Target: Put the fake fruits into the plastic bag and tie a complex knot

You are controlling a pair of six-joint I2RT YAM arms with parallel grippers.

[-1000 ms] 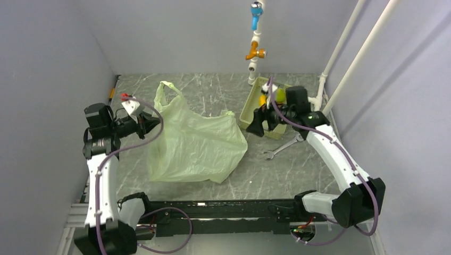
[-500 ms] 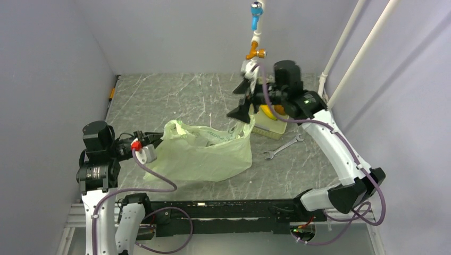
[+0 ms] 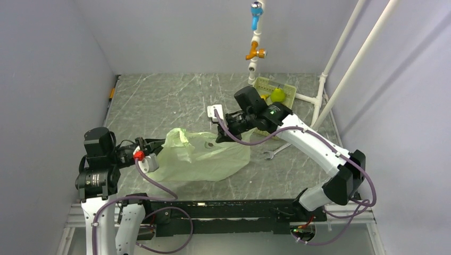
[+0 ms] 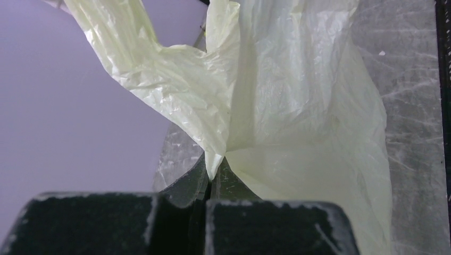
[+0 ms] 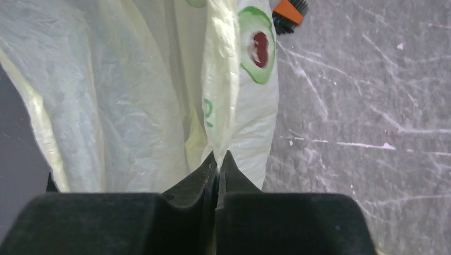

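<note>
The pale yellow-green plastic bag (image 3: 205,158) hangs over the marble table, its mouth stretched between both arms. My left gripper (image 3: 159,144) is shut on the bag's left edge; in the left wrist view the bag's film (image 4: 298,133) is pinched at the left gripper's (image 4: 215,171) tips. My right gripper (image 3: 219,137) is shut on the bag's upper right edge, and the right wrist view has printed film (image 5: 133,95) caught between the right gripper's (image 5: 218,158) tips. A lime-green fake fruit (image 3: 277,94) and an orange-yellow one (image 3: 264,97) sit in the tray.
The pale green tray (image 3: 267,81) stands at the back right, behind my right arm. A steel wrench (image 3: 276,151) lies right of the bag. A small orange-and-black block (image 5: 290,9) lies beyond the bag. A pipe with taps (image 3: 255,50) rises at the back wall.
My right arm has swung from over the tray down to the bag and shut on its upper right edge. The bag now hangs from both grippers. My left gripper keeps its hold.
</note>
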